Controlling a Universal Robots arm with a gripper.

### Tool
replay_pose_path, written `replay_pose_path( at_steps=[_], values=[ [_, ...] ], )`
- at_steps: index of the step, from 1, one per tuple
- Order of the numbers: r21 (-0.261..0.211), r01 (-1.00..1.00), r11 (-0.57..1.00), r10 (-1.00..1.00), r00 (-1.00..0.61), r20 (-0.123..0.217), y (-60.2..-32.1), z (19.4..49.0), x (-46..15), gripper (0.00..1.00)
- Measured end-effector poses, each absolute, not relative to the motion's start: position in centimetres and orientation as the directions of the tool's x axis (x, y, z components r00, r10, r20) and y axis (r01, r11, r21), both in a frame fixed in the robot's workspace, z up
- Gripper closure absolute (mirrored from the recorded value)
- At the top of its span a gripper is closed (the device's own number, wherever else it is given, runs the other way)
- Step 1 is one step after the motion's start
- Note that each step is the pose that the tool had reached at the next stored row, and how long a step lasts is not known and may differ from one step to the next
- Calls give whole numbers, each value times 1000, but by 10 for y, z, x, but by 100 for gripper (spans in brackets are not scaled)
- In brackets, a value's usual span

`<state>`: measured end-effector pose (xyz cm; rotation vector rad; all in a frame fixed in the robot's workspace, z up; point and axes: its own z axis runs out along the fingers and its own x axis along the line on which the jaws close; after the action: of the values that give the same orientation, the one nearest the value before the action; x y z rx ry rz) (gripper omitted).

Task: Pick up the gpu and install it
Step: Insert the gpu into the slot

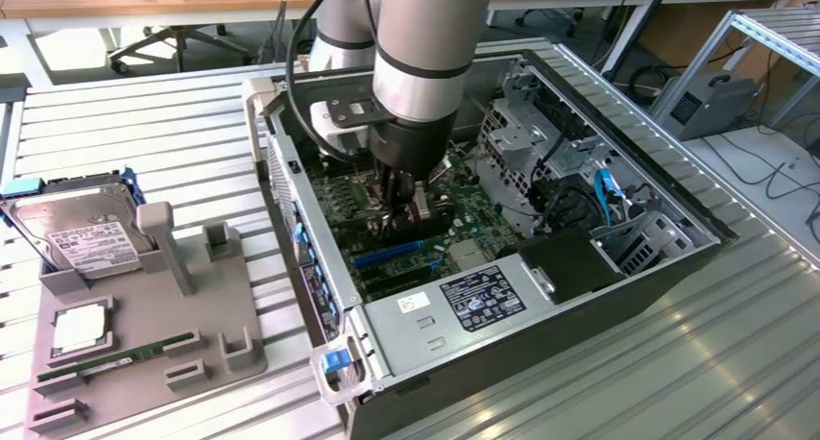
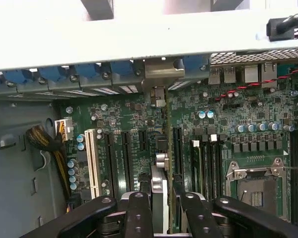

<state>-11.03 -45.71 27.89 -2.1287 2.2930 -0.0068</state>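
Pincer (image 2: 161, 198) grips one gpu (image 2: 162, 148) upright over one motherboard (image 2: 228, 114).

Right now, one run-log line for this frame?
stage: installing | gripper: shut on card | card: edge-on, upright over motherboard slots, bracket at case rear wall | seated: cannot tell | hard drive: on tray

One computer case (image 1: 539, 305), one hard drive (image 1: 77, 233), one RAM stick (image 1: 115, 356) (on the grey holder (image 1: 192, 363)).
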Motion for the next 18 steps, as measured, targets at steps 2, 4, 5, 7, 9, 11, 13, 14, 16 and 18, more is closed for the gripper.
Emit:
replay_pose_path(
  at_steps=[2, 4, 5, 7, 9, 11, 13, 14, 16, 18],
  values=[
    [-12, -997, 74, -997, -74, -4, -457, 278, -110, 73],
    [-12, -997, 75, -997, -75, 0, -456, 277, -110, 73],
    [-12, -997, 75, -997, -75, 3, -456, 277, -110, 73],
    [-13, -997, 76, -997, -76, 14, -455, 277, -110, 73],
    [-15, -997, 76, -997, -76, 30, -454, 277, -110, 73],
    [-15, -997, 76, -996, -76, 39, -452, 276, -110, 73],
    [-15, -997, 76, -996, -76, 39, -450, 276, -110, 73],
    [-15, -997, 76, -996, -76, 39, -449, 276, -110, 73],
    [-15, -997, 75, -996, -76, 39, -449, 275, -110, 73],
    [-15, -997, 76, -996, -76, 39, -449, 275, -110, 73]
  ],
)
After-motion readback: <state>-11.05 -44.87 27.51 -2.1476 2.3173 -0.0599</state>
